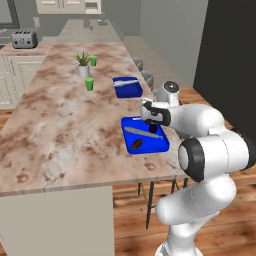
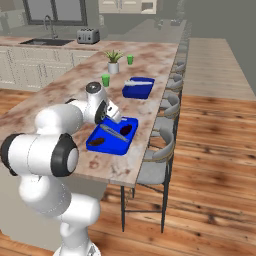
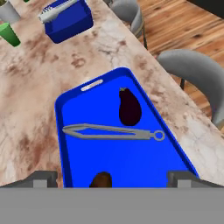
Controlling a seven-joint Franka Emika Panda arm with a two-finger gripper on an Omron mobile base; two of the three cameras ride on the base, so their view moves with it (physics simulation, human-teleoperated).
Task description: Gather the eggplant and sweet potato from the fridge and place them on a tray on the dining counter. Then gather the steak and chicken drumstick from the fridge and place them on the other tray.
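Observation:
On the marbled dining counter (image 1: 65,130) the near blue tray (image 3: 140,162) holds a dark purple eggplant (image 3: 130,108), silver tongs (image 3: 113,132) and a reddish-brown sweet potato (image 3: 101,179). My gripper (image 3: 112,180) hovers well above the tray's near end, open, with nothing between its fingers. From the base views, the gripper (image 1: 150,119) hangs over the tray (image 1: 159,144), beside the eggplant (image 1: 152,128) and above the sweet potato (image 1: 137,144). The fridge (image 1: 227,55) stands dark at the right. The steak and chicken drumstick are out of view.
A second blue tray (image 1: 126,87) with a silver utensil lies farther along the counter. Nearby are two green cups (image 1: 89,84) (image 1: 93,61) and a potted plant (image 1: 83,64). Grey stools (image 2: 167,145) line the counter's edge. A toaster (image 2: 88,35) sits on the far worktop.

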